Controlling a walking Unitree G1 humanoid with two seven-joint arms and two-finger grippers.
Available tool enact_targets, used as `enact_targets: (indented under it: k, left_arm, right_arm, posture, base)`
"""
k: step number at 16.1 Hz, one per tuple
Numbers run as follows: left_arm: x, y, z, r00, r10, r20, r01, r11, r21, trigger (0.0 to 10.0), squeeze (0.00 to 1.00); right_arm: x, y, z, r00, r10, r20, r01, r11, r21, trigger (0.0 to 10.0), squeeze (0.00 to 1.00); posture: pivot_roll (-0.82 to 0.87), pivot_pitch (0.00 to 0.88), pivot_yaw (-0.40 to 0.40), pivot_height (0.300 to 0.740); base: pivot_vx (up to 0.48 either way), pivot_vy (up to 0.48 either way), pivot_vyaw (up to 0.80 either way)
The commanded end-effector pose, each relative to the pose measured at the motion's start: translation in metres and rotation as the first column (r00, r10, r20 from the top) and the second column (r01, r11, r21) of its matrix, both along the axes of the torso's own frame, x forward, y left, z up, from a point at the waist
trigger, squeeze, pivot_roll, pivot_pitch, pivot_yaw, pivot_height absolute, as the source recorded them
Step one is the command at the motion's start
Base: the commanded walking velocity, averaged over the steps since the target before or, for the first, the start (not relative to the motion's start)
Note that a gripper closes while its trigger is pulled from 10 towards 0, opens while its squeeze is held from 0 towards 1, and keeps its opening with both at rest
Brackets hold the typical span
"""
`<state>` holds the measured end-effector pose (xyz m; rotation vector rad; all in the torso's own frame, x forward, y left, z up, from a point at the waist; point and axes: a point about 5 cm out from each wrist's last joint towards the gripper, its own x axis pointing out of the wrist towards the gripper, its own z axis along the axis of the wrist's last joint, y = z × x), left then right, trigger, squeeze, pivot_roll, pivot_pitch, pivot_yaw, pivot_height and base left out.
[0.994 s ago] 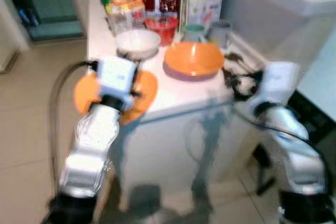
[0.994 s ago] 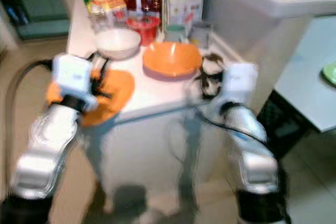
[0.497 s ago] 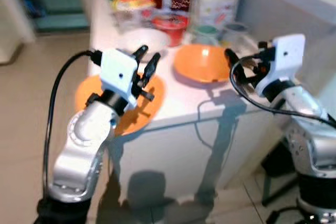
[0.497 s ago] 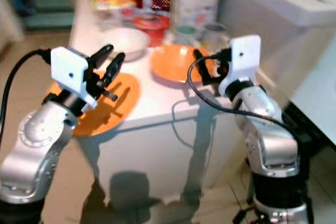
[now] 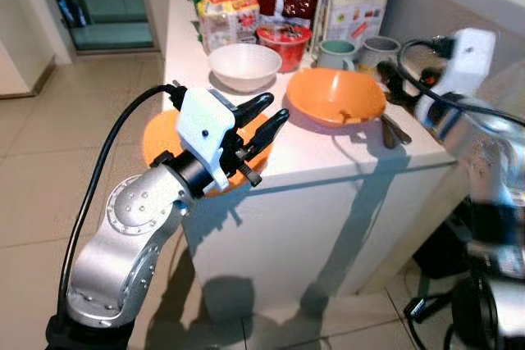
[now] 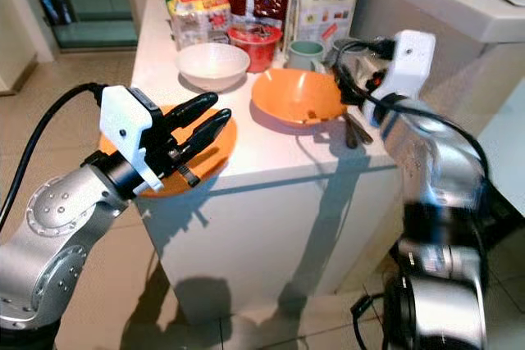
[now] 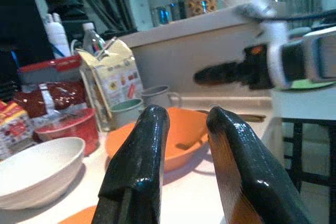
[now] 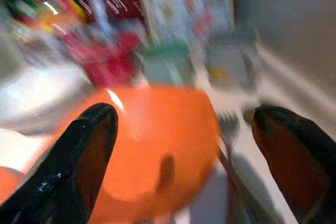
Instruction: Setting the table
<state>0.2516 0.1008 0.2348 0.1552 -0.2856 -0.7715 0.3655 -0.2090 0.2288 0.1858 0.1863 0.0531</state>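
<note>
Orange bowl point(image 5: 335, 97) amid white bowl point(image 5: 244, 65), mugs point(image 5: 335, 53).

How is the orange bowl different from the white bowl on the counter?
The orange bowl is wider and shallower than the white bowl. The orange bowl lies near the counter's front edge by the right gripper; the white bowl lies further back, beside the red cup. Both stand upright.

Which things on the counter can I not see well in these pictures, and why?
- Orange plate: the left gripper and its arm cover much of it in both eye views.
- Cutlery beside the orange bowl: small and dark, so the pieces cannot be told apart.
- Cups behind the bowl: smeared by blur in the right wrist view.
- Packages at the back: cut off by the top edge; print too small to read.
</note>
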Motion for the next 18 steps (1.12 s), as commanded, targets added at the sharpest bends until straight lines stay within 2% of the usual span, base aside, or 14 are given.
enact_targets:
  k: [1,3,5,6,8,11,12,13,14,18]
  left_arm:
    - [-0.002,0.0,0.001,1.0,-0.016,-0.004,0.016,1.0,0.009,10.0,0.0]
    - [-0.003,0.0,0.001,1.0,-0.018,-0.006,0.018,1.0,0.008,10.0,0.0]
    - [-0.004,-0.002,0.001,0.999,-0.031,-0.013,0.031,0.999,0.009,10.0,0.0]
    - [-0.005,-0.002,0.001,0.999,-0.034,-0.014,0.035,0.999,0.01,10.0,0.0]
    - [-0.006,-0.004,-0.002,0.998,-0.056,-0.027,0.056,0.998,0.024,10.0,0.0]
    - [-0.007,-0.005,-0.002,0.998,-0.06,-0.032,0.061,0.998,0.027,10.0,0.0]
    - [-0.008,-0.005,-0.002,0.998,-0.061,-0.034,0.062,0.998,0.027,10.0,0.0]
    - [-0.008,-0.005,-0.002,0.998,-0.061,-0.034,0.062,0.998,0.027,10.0,0.0]
    - [-0.008,-0.005,-0.003,0.997,-0.062,-0.038,0.064,0.998,0.027,10.0,0.0]
    - [-0.009,-0.007,-0.004,0.996,-0.072,-0.05,0.074,0.997,0.028,10.0,0.0]
  right_arm:
    - [0.009,-0.007,-0.009,0.991,-0.049,-0.125,0.046,0.999,-0.027,10.0,0.0]
    - [0.017,-0.011,-0.008,0.991,-0.07,-0.118,0.074,0.997,0.03,10.0,0.0]
    - [0.024,-0.008,-0.015,0.984,-0.055,-0.169,0.069,0.995,0.077,10.0,0.0]
    - [0.025,-0.006,-0.017,0.982,-0.04,-0.182,0.057,0.994,0.089,10.0,0.0]
    - [0.031,0.007,-0.03,0.97,0.04,-0.239,0.005,0.983,0.184,10.0,0.0]
    - [0.033,0.014,-0.032,0.97,0.074,-0.231,-0.006,0.96,0.28,10.0,0.0]
    - [0.034,0.013,-0.032,0.97,0.071,-0.233,0.007,0.949,0.316,5.6,0.0]
    - [0.034,0.013,-0.033,0.969,0.07,-0.238,0.013,0.944,0.33,3.4,0.0]
    - [0.033,0.011,-0.035,0.963,0.08,-0.259,0.022,0.928,0.371,0.0,0.0]
    - [0.032,0.011,-0.042,0.954,0.09,-0.285,0.043,0.902,0.43,0.0,0.0]
  posture:
    - [0.01,0.0,-0.022,0.74]
    - [0.02,0.0,-0.027,0.74]
    - [0.02,0.0,-0.029,0.74]
    - [0.02,0.0,-0.029,0.74]
    - [0.01,0.0,-0.027,0.74]
    - [0.02,0.0,-0.035,0.74]
    - [0.02,0.0,-0.035,0.74]
    - [0.02,0.0,-0.036,0.74]
    - [0.02,0.0,-0.036,0.74]
    - [0.02,0.0,-0.033,0.74]
  base:
    - [0.0,0.0,0.0]
    - [0.0,0.0,0.0]
    - [0.0,0.0,0.0]
    - [0.0,0.0,0.0]
    - [0.0,0.0,0.0]
    - [0.0,0.0,0.0]
    - [0.0,0.0,0.0]
    - [0.0,0.0,0.0]
    - [0.0,0.0,0.0]
    - [0.0,0.0,0.0]
